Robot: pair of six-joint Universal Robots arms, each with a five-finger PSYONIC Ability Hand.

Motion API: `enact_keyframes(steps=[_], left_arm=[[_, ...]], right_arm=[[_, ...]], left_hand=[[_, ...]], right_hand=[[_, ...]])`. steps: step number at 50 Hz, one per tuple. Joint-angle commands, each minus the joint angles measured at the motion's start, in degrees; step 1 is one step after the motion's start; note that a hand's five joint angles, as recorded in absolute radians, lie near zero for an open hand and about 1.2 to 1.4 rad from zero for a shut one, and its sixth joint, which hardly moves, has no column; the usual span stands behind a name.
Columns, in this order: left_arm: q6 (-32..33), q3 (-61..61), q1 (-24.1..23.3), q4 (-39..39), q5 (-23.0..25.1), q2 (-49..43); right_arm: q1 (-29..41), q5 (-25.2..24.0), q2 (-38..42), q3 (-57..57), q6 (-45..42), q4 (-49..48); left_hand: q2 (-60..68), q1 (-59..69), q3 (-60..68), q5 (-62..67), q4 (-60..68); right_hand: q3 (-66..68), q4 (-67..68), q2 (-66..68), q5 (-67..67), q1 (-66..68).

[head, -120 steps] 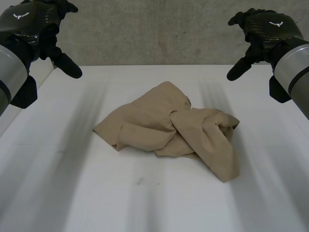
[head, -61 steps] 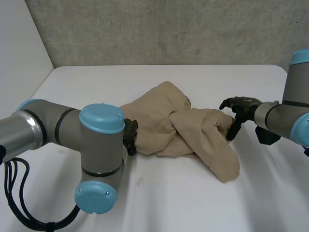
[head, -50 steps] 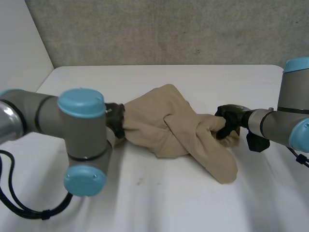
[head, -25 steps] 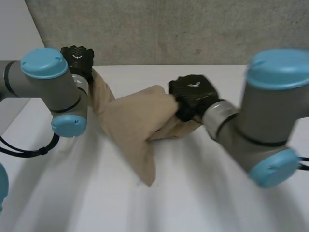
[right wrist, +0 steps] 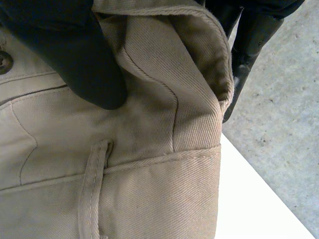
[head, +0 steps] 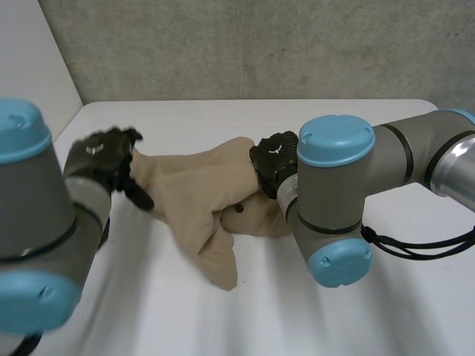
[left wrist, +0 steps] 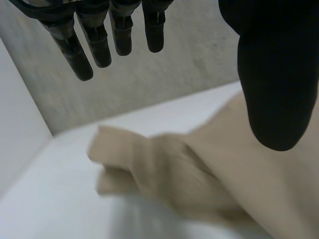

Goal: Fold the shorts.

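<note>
Left hand (left wrist: 274,74) has let go, fingers straight. Right hand (right wrist: 75,55) pinches waistband of shorts (head: 193,193). Shorts dragged out across worktop (head: 260,311), unfolded yet.

Left arm (head: 33,222): enters low at the near left, elbow cap foremost, forearm angled up to the wrist. Left hand (head: 104,159): back uppermost, at the left edge of the shorts (head: 197,193). Its fingers (left wrist: 94,45) are straight and spread, the thumb (left wrist: 274,74) stands well apart, and nothing is gripped.

Right arm (head: 356,185): reaches across from the right, elbow bent, blue cap toward the camera. Right hand (head: 276,159): closed, thumb (right wrist: 75,55) pressing the waistband against the fingers (right wrist: 249,40) behind it.
</note>
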Motion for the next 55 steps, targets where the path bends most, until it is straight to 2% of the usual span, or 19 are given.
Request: enact_keyframes(steps=[1,11,15,22,27,33,37,39,41,44,48,49,52,53,55], left_arm=[[-7.6,-7.9,-4.7,-8.6,1.8,4.9],[-16.2,-10.2,-4.8,-7.5,9.6,2.1],[-19.0,-9.5,-5.5,-5.4,9.9,-1.2],[-19.7,-8.0,-6.8,0.3,9.4,-5.5],[-19.6,-5.3,-7.3,5.7,6.8,-9.6],[-19.3,-2.0,-7.8,7.6,1.6,-15.4],[-18.7,0.4,-7.7,9.2,-5.5,-19.0],[-18.5,1.1,-7.8,9.3,-7.8,-18.7],[-17.8,1.6,-8.1,9.4,-8.3,-17.9],[-12.2,2.7,-8.7,9.2,-6.8,-12.4],[0.8,3.2,-8.7,9.2,-2.2,-4.2],[7.3,3.4,-8.7,8.8,-0.3,-1.0],[16.9,3.6,-8.7,9.0,2.0,3.5],[22.8,3.6,-8.9,8.8,3.0,6.1],[28.2,3.6,-9.1,8.4,3.3,8.1]], right_arm=[[-0.2,-0.1,-0.2,1.1,0.2,0.0],[-0.5,-0.2,-1.0,5.0,0.7,-1.2],[-0.6,-0.2,-1.2,6.4,0.9,-1.8],[-0.5,-0.2,-2.5,7.5,0.9,-1.9],[-0.3,-0.2,-3.1,8.6,0.9,-2.3],[-0.3,-0.2,-5.2,10.0,0.8,-3.9],[-0.5,-0.1,-6.2,10.6,0.6,-4.9],[-0.6,-0.1,-6.5,11.0,0.1,-5.6],[-0.6,-0.2,-7.0,11.3,-0.2,-5.8],[-0.9,-0.9,-9.3,11.1,-1.2,-5.6],[-2.4,-1.5,-14.7,10.6,-5.5,-5.0],[-3.1,-2.0,-17.6,10.4,-8.8,-4.7],[-3.8,-3.2,-22.5,9.8,-16.2,-2.7],[-3.9,-3.8,-23.6,9.6,-18.4,-1.6],[-4.1,-4.3,-25.5,9.2,-21.9,0.7]], left_hand=[[3.1,2.7,2.7,3.4,3.1],[6.5,6.0,6.1,6.8,6.5],[6.5,6.0,6.1,6.8,6.5],[6.8,6.4,6.4,7.1,6.8],[9.3,8.9,8.9,9.6,9.3],[15.2,14.8,14.8,15.5,15.2],[36.9,36.4,36.4,37.1,36.9],[52.5,52.0,52.0,52.7,52.5],[60.1,59.7,59.7,60.4,60.1],[64.7,64.2,64.3,65.0,64.7],[65.4,64.9,64.9,65.6,65.4],[65.4,64.9,64.9,65.6,65.4],[65.4,64.9,64.9,65.6,65.4],[65.2,64.8,64.8,65.5,65.2],[64.7,64.2,64.3,65.0,64.7]], right_hand=[[12.7,12.0,12.5,14.4,25.7],[12.7,12.0,12.5,14.4,25.7],[12.7,12.0,12.5,14.4,25.7],[12.7,12.0,12.5,14.4,25.7],[12.7,12.0,12.5,14.4,25.7],[12.7,12.0,12.5,14.4,25.7],[12.7,12.0,12.5,14.4,25.7],[12.7,12.0,12.5,14.4,25.7],[12.7,12.0,12.5,14.4,25.7],[12.7,12.0,12.5,14.4,25.7],[12.7,12.0,12.5,14.4,25.7],[12.7,12.0,12.5,14.4,25.7],[12.7,12.0,12.5,14.4,25.7],[12.7,12.0,12.5,14.4,25.7],[12.7,12.0,12.5,14.4,25.7]])
